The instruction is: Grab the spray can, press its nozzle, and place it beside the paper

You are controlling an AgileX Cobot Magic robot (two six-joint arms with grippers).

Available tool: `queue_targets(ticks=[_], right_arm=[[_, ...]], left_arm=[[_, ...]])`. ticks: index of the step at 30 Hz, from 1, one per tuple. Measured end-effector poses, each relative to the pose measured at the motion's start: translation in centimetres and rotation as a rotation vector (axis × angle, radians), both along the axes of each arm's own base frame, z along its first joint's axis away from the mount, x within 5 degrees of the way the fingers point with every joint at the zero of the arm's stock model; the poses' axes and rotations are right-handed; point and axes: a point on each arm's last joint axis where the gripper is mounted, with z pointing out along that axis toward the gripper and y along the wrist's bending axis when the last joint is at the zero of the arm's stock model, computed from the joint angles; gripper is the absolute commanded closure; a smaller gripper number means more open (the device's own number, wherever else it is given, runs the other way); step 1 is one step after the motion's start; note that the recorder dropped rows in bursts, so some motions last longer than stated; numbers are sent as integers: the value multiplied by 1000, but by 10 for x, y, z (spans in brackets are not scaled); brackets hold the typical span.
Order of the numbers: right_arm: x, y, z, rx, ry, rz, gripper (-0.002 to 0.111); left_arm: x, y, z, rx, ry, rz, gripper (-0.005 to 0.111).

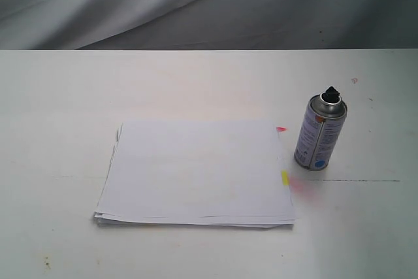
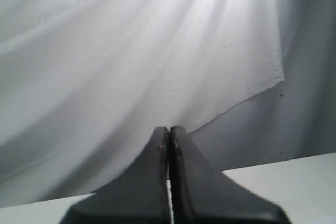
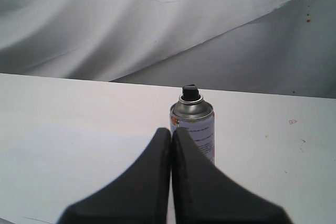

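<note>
The silver spray can (image 1: pixel 319 134) stands upright on the white table, just right of the paper (image 1: pixel 196 173), with its black nozzle (image 1: pixel 331 94) on top. The paper is a flat white stack with a pink tab (image 1: pixel 281 129) and a yellow tab (image 1: pixel 285 177) on its right side. In the right wrist view the spray can (image 3: pixel 194 127) stands just beyond my right gripper (image 3: pixel 171 130), which is shut and empty. My left gripper (image 2: pixel 169 129) is shut too, with only the backdrop cloth beyond it. Neither gripper shows in the exterior view.
A grey and white cloth (image 1: pixel 196 4) hangs behind the table's far edge. A faint pink stain (image 1: pixel 302 187) marks the table near the can's base. A thin dark line (image 1: pixel 353 180) runs across the tabletop to the right of the can.
</note>
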Motion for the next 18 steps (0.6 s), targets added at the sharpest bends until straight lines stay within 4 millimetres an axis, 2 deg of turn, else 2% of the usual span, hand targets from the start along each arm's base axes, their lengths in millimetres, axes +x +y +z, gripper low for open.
queue_targets(ticks=[6, 9, 18], right_arm=[[0, 0, 0, 0, 0, 0, 108], [0, 0, 0, 0, 0, 0, 108], [0, 0, 0, 0, 0, 0, 108]], left_arm=[[-2, -3, -1, 10, -14, -30, 107], [1, -3, -18, 103, 43, -18, 107], [9, 4, -58, 65, 225, 57, 107]])
